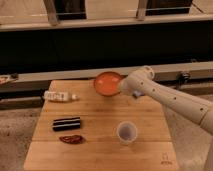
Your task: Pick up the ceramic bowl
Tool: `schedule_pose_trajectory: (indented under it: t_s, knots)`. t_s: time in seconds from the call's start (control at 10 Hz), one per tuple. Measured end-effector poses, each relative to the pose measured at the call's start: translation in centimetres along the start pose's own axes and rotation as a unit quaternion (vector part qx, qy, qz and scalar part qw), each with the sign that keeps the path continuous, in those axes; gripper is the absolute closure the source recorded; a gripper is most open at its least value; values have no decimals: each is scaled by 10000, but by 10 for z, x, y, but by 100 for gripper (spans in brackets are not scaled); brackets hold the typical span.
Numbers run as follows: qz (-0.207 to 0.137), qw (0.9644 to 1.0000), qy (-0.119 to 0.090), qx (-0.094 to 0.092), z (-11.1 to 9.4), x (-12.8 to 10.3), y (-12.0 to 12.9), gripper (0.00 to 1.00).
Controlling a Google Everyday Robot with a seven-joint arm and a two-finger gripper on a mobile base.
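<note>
The ceramic bowl (pixel 106 83) is orange-red, wide and shallow, at the far middle of the wooden table (pixel 100 156). It is tilted so its inside faces the camera, and it looks raised a little off the wood. My gripper (pixel 121 88) sits at the bowl's right rim and is shut on it. The white arm (pixel 172 101) reaches in from the right.
A white cup (pixel 126 132) stands upright at the near right of the table. A white bottle (pixel 59 96) lies at the far left. In front of it lie a dark can (pixel 66 123) and a red packet (pixel 71 139). A dark counter runs behind the table.
</note>
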Motion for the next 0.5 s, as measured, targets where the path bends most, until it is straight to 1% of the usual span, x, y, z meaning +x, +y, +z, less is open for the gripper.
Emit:
schedule_pose_trajectory:
  t_s: [0.2,0.5]
  knots:
    - [-16,10000,-33,58,-11,-6,3,99]
    - [-38,9999,-74,128,-16,-11,4,99]
